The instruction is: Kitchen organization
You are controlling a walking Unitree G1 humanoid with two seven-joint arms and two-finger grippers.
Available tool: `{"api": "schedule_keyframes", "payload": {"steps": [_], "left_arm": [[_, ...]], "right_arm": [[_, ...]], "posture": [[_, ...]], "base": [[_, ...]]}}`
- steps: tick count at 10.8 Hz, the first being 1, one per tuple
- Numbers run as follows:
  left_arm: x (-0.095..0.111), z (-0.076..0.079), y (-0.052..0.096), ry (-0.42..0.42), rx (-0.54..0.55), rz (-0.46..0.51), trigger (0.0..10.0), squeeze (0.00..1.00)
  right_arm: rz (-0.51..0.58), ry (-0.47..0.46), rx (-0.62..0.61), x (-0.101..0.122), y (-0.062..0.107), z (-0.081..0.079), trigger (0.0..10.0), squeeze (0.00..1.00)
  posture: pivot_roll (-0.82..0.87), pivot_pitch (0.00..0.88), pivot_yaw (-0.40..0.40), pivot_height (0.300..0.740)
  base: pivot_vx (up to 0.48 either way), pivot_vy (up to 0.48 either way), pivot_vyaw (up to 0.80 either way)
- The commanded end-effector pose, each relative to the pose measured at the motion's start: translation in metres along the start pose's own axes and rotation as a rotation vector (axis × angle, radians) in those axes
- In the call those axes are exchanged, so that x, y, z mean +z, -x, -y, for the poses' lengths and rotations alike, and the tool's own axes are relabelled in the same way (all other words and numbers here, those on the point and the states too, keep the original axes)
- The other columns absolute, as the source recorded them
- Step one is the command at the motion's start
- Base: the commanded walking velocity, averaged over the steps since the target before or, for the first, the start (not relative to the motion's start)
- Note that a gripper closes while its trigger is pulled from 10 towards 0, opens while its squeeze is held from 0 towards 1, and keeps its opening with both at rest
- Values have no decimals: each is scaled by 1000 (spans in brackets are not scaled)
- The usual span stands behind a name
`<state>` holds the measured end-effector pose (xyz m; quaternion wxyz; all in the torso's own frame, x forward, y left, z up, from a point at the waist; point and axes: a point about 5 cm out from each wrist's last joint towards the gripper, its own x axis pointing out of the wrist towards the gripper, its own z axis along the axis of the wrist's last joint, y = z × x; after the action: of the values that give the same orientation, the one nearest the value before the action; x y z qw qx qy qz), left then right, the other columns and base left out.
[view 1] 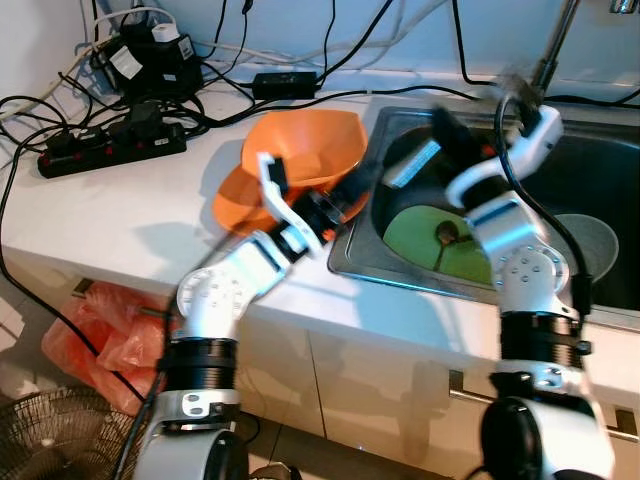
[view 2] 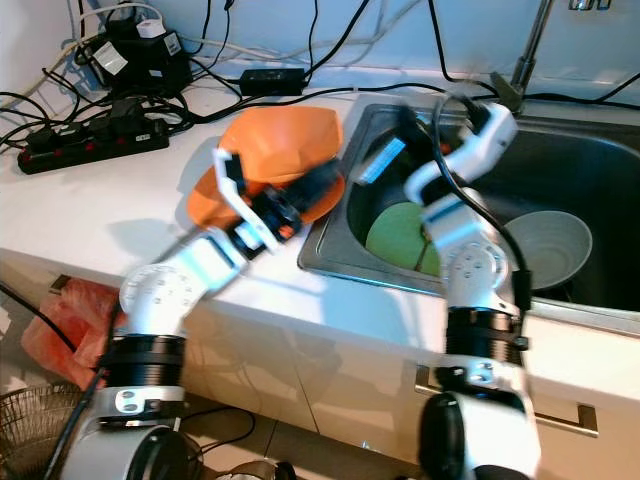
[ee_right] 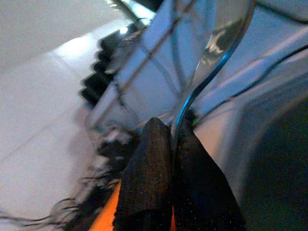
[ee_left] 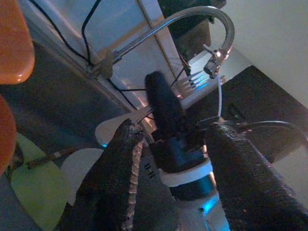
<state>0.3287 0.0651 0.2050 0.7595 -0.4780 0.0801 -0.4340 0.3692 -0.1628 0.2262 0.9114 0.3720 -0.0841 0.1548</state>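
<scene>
White countertop (view 1: 120,220) runs along the front, and we take the steel sink (view 1: 352,250) set into it as our landmark. Just beside the sink's near-left corner, our left gripper (view 1: 345,195) reaches toward the stacked orange bowls (view 1: 305,145) on the counter; its fingers stand apart with nothing between them. Inside the basin lie a green plate (view 1: 425,235) and a pale bowl (view 2: 550,245), so we judge most of the tidying is not yet done. Over the basin, our right gripper (ee_right: 171,144) pinches a metal spoon (ee_right: 216,48) by its handle, fingers closed tight. The spoon's long axis runs outward from the fingertips, bowl end leading. Beyond the sink's far-left corner, power strips (view 1: 110,145) and cables clutter the counter.
</scene>
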Motion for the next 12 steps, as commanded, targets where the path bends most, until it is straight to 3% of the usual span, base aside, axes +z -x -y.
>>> {"api": "schedule_keyframes", "payload": {"steps": [1,3,5,6,9,11,12], "left_arm": [[-4,-1,3,-38,15,-39,10000,1000],[-8,-2,4,-114,43,-63,10000,1000],[-16,-3,2,-322,86,-165,10000,1000],[-22,-4,2,-380,94,-218,10000,1000],[-39,-9,5,-481,102,-356,10000,1000],[-39,-12,6,-527,111,-364,10000,1000],[-36,-14,7,-607,138,-371,10000,898]], "right_arm": [[30,40,-73,6,-2,10,0,0],[18,145,-203,9,1,34,0,0],[-157,371,-390,-8,10,71,0,0],[-220,429,-448,-15,16,82,0,0],[-343,607,-509,-31,26,98,0,0],[-361,670,-508,-38,27,98,0,0],[-365,681,-517,-40,29,100,0,0]], "posture": [[98,55,100,740],[97,57,99,740],[98,57,100,740],[104,58,100,740],[102,60,109,740],[103,62,109,740],[103,62,109,740]], "base": [[0,0,0],[0,0,0],[0,0,0],[0,0,0],[0,0,0],[0,0,0],[0,0,0]]}}
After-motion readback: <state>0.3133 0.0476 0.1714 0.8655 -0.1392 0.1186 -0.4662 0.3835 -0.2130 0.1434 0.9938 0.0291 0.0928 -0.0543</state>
